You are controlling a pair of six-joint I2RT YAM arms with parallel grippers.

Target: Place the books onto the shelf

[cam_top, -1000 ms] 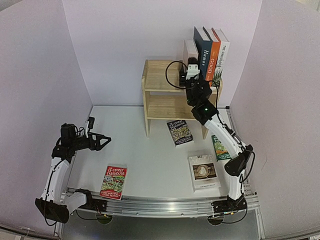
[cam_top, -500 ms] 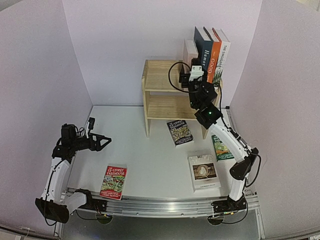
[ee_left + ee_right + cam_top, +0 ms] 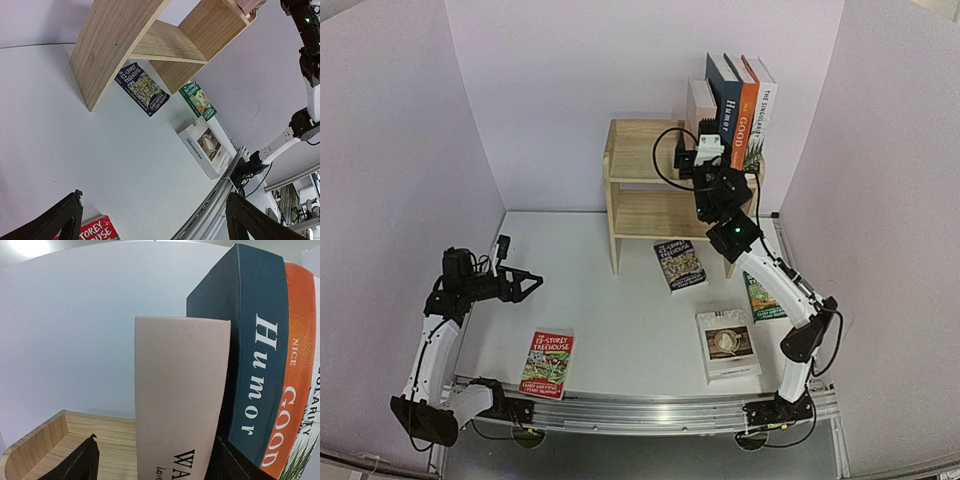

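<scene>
Your right pincer [image 3: 155, 457] straddles the pink book [image 3: 180, 390] atop the shelf [image 3: 635, 150], jaws apart; retreat crookedly and you may topple it. Your left pincer [image 3: 150, 215] gapes empty; four books [image 3: 727, 343] lie on the tabletop [image 3: 620, 320].

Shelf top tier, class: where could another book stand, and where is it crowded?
Free: the left part of the shelf top, between its left side panel and the pinkish-white book. The lower tier looks bare where visible. Crowded: the top's right part, where four books stand packed and the right gripper straddles the pinkish-white one.
</scene>
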